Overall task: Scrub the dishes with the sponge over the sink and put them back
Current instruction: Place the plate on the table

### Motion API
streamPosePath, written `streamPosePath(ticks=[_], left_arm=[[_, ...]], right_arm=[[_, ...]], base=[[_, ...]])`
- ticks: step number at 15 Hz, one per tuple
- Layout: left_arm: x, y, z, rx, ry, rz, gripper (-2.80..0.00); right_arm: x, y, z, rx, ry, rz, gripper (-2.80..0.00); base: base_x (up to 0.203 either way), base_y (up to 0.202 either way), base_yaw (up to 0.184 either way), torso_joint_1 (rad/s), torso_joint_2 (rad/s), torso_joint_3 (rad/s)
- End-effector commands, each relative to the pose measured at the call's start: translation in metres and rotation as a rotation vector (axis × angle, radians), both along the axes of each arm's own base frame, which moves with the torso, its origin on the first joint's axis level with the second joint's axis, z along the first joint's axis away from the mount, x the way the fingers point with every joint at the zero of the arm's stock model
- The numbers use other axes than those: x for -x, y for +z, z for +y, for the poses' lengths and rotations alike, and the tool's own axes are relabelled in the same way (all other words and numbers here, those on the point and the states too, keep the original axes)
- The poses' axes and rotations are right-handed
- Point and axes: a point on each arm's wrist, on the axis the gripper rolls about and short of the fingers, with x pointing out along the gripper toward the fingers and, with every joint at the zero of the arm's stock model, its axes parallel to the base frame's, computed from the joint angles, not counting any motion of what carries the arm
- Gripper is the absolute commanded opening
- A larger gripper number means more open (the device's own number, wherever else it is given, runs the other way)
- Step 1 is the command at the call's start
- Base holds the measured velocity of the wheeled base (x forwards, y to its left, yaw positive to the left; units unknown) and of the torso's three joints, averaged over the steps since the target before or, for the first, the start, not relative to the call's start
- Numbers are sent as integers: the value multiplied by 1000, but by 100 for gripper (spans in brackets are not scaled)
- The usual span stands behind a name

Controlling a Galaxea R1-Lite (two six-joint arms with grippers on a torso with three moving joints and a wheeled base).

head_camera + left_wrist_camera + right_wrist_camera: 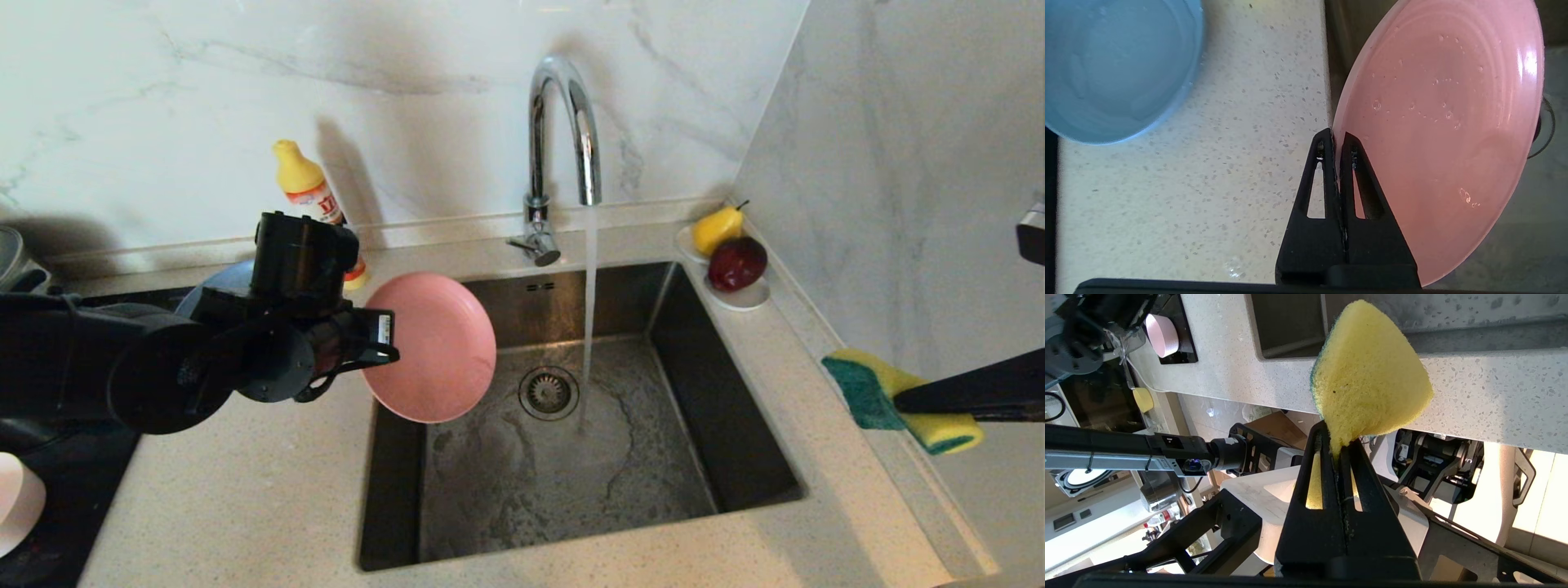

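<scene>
Nearest, at the left edge of the head view, one pale pink-white bowl (16,502) sits on a dark surface. One square brushed-steel sink (735,408) lies in the speckled countertop (245,506), with one round drain strainer (549,393). The left gripper (1336,141) is clamped tight on the rim of one large pink plate (437,347), holding it on edge over the sink's left side. The right gripper (1337,451) is pinched shut on one yellow foam sponge with a green scouring face (890,400), over the counter right of the sink. One large blue plate (1114,65) rests on the counter behind the left arm. Further back stand one running chrome gooseneck faucet (563,131), one yellow-capped bottle (309,189), and two small white dishes (739,298) bearing one pear (717,229) and one red fruit (737,263).
</scene>
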Motion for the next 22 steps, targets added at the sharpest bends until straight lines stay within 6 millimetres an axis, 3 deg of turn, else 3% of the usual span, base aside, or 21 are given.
streamPosePath(ticks=[1, 8, 10, 13, 17, 22], left_arm=[[14, 19, 6, 23, 2, -49, -280], [102, 55, 59, 122, 31, 40, -280], [132, 54, 84, 217, 65, 144, -280], [156, 41, 116, 330, 165, 222, -280], [161, 16, 141, 413, 285, 301, -280], [125, -14, 182, 509, 390, 356, -280]], right_arm=[[0, -3, 0, -1, 2, 19, -280], [3, -5, 0, -1, 1, 25, -280], [4, -7, 0, 0, 1, 29, -280], [8, -5, 1, -2, 13, 19, -280], [1, -7, 4, 2, 28, 33, -280], [-10, -11, 12, 10, 63, 60, -280]], base=[[0, 0, 0, 0, 0, 0], [0, 0, 0, 0, 0, 0], [0, 0, 0, 0, 0, 0], [0, 0, 0, 0, 0, 0], [0, 0, 0, 0, 0, 0], [0, 0, 0, 0, 0, 0]])
